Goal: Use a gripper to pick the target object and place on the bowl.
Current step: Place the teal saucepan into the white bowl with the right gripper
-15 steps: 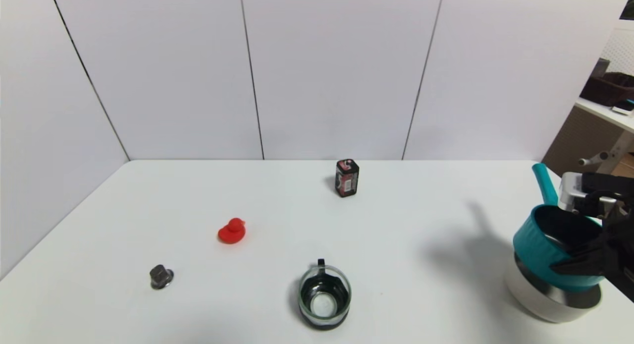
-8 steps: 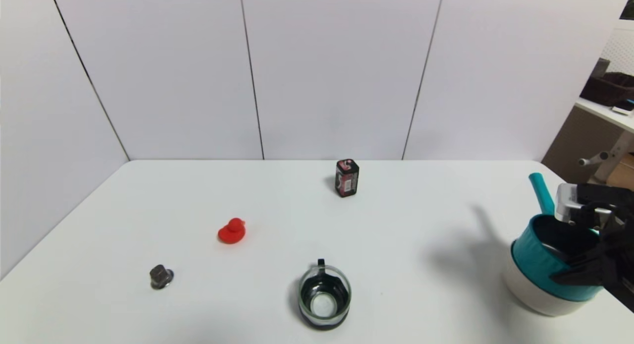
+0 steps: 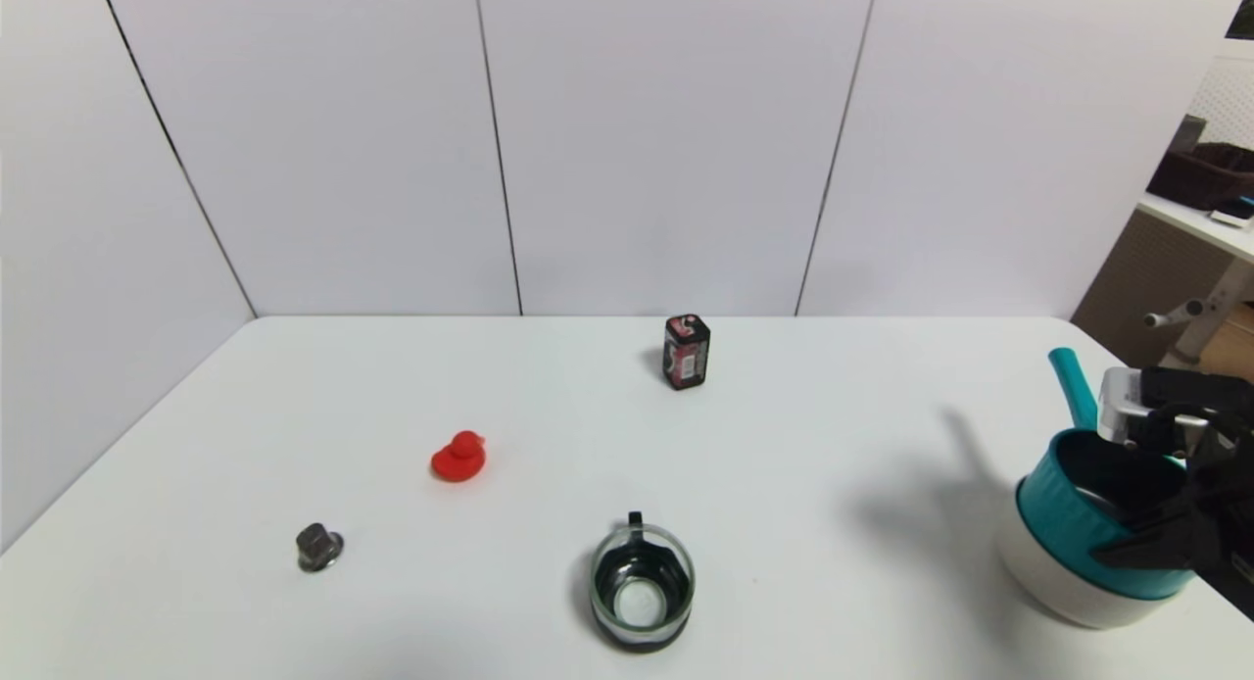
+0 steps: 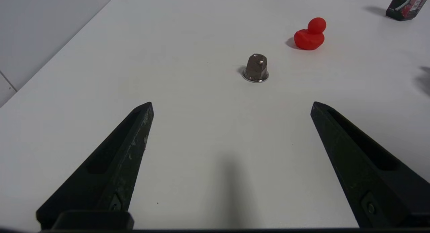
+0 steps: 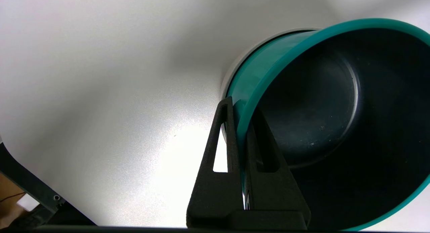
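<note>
The teal saucepan [image 3: 1063, 523] sits inside the beige-cream bowl [image 3: 1048, 584] at the table's right edge, its stick handle [image 3: 1074, 386] pointing up and back. My right gripper [image 3: 1141, 548] is shut on the saucepan's rim, one finger outside the wall and one inside. In the right wrist view the gripper [image 5: 240, 108] pinches the teal rim [image 5: 255, 98], and a sliver of the bowl [image 5: 226, 78] shows behind it. My left gripper [image 4: 231, 105] is open and empty above the table near the front left, out of the head view.
A glass mug with black handle [image 3: 642, 587] stands front centre. A red duck [image 3: 458, 457], a small metal capsule [image 3: 317, 547] and a dark carton [image 3: 687, 352] stand on the white table [image 3: 784, 464]. The capsule [image 4: 256, 67] and duck [image 4: 309, 35] lie ahead of the left gripper.
The right gripper has lowered the saucepan into the bowl; the saucepan's metal base, visible a second ago, is now hidden inside the bowl. The left arm has not moved.
</note>
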Motion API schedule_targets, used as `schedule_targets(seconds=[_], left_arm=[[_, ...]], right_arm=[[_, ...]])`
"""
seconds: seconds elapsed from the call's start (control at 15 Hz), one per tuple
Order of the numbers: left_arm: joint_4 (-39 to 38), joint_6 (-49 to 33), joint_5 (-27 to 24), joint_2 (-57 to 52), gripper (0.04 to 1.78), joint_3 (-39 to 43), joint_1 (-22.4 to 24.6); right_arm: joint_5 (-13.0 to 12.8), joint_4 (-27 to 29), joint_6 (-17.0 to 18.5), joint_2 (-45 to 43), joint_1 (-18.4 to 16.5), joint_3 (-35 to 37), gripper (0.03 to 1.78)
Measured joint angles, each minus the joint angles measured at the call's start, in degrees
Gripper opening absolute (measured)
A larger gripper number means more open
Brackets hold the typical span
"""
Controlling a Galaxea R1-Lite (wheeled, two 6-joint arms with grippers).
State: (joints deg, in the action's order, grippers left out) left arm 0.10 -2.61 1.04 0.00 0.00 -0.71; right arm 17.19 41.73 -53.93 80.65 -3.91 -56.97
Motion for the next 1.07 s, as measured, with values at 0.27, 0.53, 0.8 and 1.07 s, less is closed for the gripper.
schedule_targets(seconds=[0.27,0.53,0.8,1.07], left_arm=[[0.00,0.00,0.00,0.00,1.69,0.00,0.00],[0.00,0.00,0.00,0.00,1.69,0.00,0.00],[0.00,0.02,-0.02,0.00,1.69,0.00,0.00],[0.00,0.00,-0.02,0.00,1.69,0.00,0.00]], right_arm=[[0.12,-0.13,-0.34,0.24,0.01,-0.11,0.59],[0.17,-0.09,-0.23,0.27,0.04,-1.08,1.04],[-0.07,0.09,0.18,-1.83,-0.30,-4.24,1.31],[-0.16,0.09,1.32,-7.50,-2.36,-8.02,1.47]])
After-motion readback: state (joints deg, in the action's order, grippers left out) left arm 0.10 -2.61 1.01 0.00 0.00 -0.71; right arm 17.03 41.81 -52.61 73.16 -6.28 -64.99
